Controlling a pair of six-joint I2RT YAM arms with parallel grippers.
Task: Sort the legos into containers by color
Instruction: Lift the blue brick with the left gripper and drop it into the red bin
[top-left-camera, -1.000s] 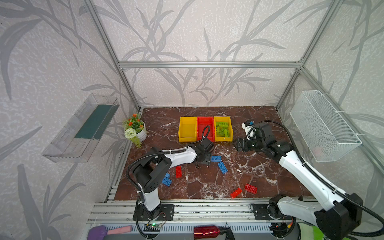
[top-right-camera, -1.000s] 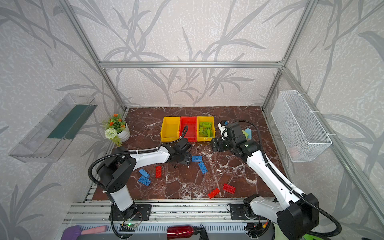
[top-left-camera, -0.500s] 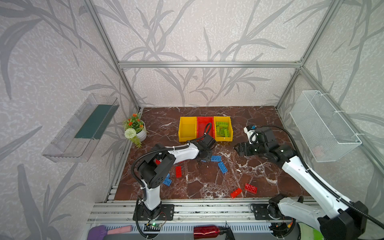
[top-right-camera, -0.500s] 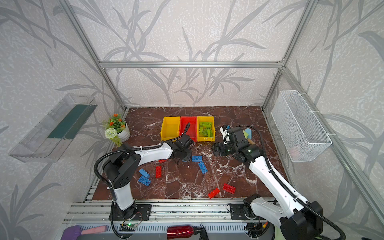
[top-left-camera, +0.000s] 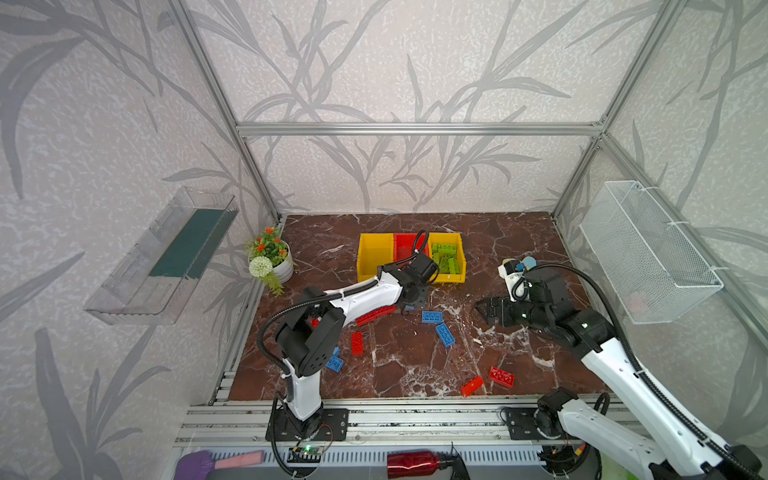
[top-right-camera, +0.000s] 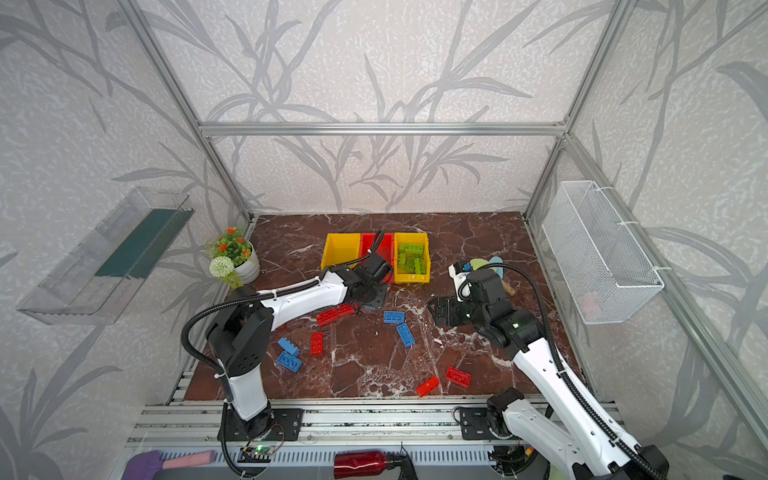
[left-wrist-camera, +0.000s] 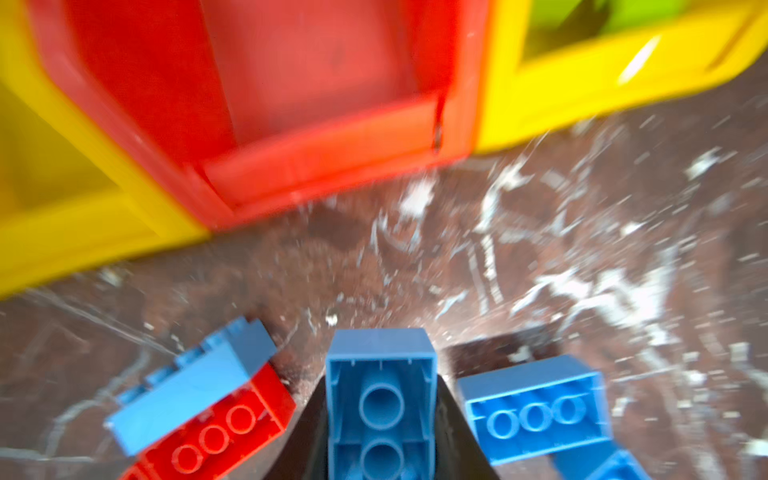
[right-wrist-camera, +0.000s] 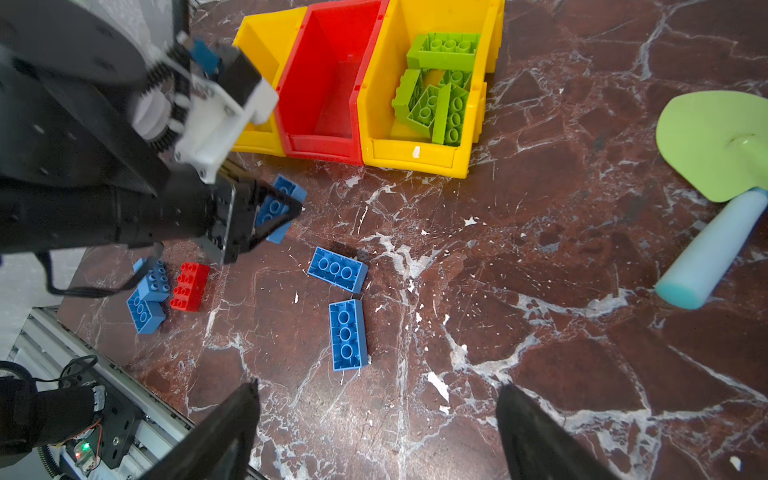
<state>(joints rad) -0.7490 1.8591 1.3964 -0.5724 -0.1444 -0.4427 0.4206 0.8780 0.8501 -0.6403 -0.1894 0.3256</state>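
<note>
A blue brick (left-wrist-camera: 380, 386) is clamped between the jaws of the left gripper (right-wrist-camera: 272, 216), close in front of the bins. In a top view, the red bin (top-left-camera: 404, 246) lies at 12 o'clock from that grip. One yellow bin (top-left-camera: 374, 257) sits at 11, and the other yellow bin (top-left-camera: 455, 279), holding green bricks (top-left-camera: 445, 254), at 1. Loose blue bricks (top-left-camera: 432, 317) lie on the marble floor (top-left-camera: 415, 365) at 4 o'clock, and red bricks (top-left-camera: 374, 315) at 8. The right gripper (top-left-camera: 484, 309) hangs at 3 o'clock, jaws apart, holding nothing.
</note>
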